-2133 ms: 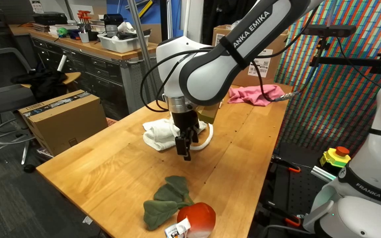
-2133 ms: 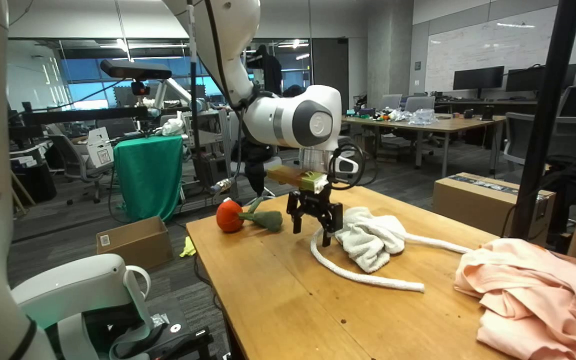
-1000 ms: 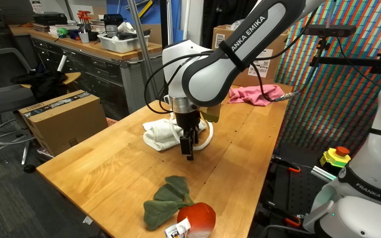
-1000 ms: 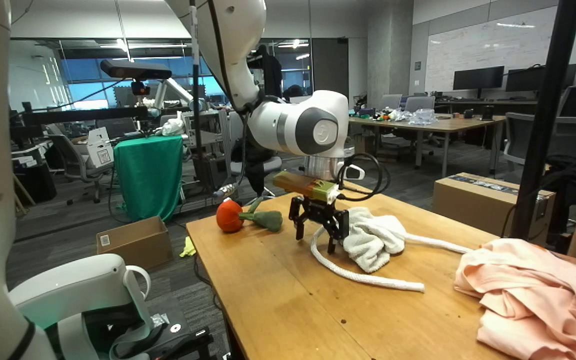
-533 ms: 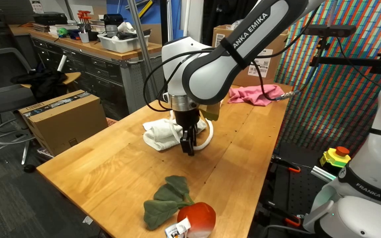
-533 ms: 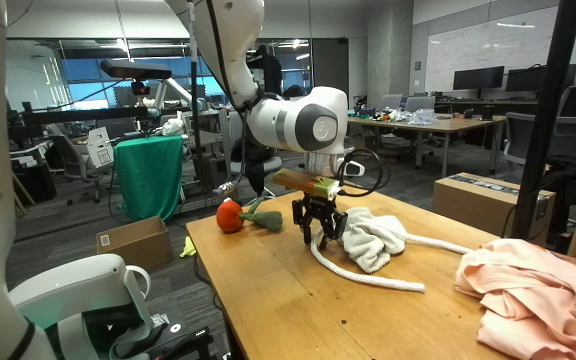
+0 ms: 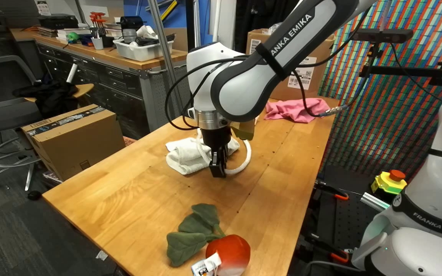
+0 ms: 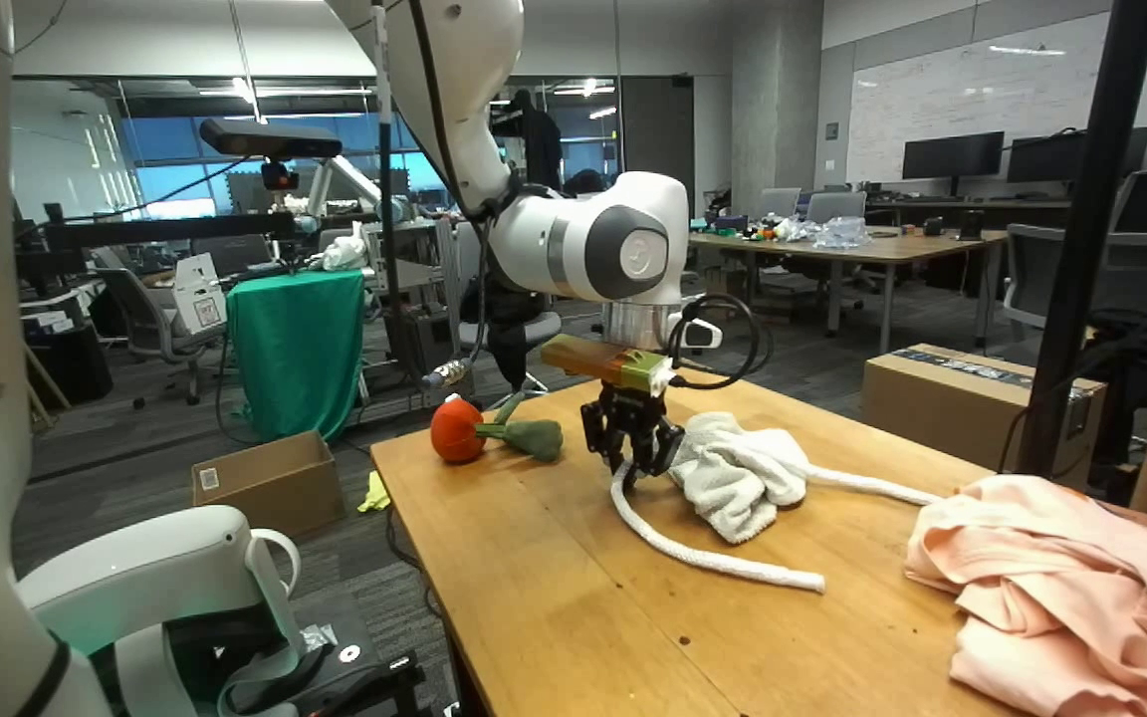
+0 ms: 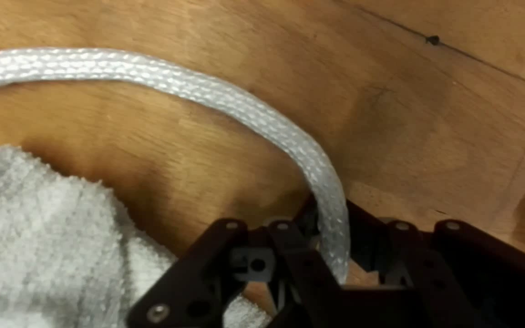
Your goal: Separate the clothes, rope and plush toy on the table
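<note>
My gripper (image 8: pixel 630 468) is low over the table with its jaws closed around the white rope (image 9: pixel 262 119). In the wrist view the rope runs between the two fingers. Part of it curves away across the wood; another stretch comes out beyond the white cloth (image 8: pixel 728 478), which lies crumpled beside the gripper. Farther off, a pink cloth (image 7: pixel 294 110) is heaped at one end of the table, large and pale in an exterior view (image 8: pixel 1081 588). The plush toy (image 7: pixel 230 251), a red vegetable with green leaves, lies near the opposite end, apart from everything.
The wooden table (image 7: pixel 136 203) carries all these items. A tall cardboard box (image 7: pixel 313 82) stands behind the pink cloth. Another cardboard box (image 7: pixel 75 142) sits on the floor beside the table. The robot's white base (image 7: pixel 409 245) stands past the long edge.
The jaws have come together from wide apart onto the rope. The rope's curve and free end have shifted slightly. The gripper dipped, then rose a little. Cloths and toy stayed put.
</note>
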### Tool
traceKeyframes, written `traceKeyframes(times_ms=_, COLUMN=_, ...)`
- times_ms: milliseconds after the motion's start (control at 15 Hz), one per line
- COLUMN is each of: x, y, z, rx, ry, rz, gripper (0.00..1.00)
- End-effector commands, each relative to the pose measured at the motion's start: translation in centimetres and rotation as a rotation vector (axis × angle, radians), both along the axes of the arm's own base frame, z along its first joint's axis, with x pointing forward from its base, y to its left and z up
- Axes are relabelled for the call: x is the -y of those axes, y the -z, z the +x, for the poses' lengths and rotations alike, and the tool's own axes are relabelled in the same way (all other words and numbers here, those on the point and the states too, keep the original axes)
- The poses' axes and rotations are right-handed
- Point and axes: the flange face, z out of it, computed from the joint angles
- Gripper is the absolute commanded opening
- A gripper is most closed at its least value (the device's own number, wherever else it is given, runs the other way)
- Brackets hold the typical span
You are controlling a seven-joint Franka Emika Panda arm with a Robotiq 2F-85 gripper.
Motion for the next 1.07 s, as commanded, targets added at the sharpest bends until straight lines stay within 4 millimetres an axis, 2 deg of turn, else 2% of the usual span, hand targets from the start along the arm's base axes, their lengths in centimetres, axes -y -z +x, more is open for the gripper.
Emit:
traceKeyframes(times_ms=0, x=0.4, y=-1.3, z=-0.6, rx=-0.035, ry=-0.023, rz=-0.002, gripper=0.09)
traceKeyframes(times_ms=467, x=0.2, y=-5.0, z=-2.4, rx=-0.08, ry=-0.06, rz=-0.089, gripper=0.09)
traceKeyframes(times_ms=733, x=0.0, y=-8.2, z=-2.8, rx=-0.054, ry=-0.078, rz=-0.113, gripper=0.09)
traceKeyframes(times_ms=1000, x=1.0, y=-11.6, z=-3.3, rx=-0.011, ry=-0.061, rz=-0.158, gripper=0.09)
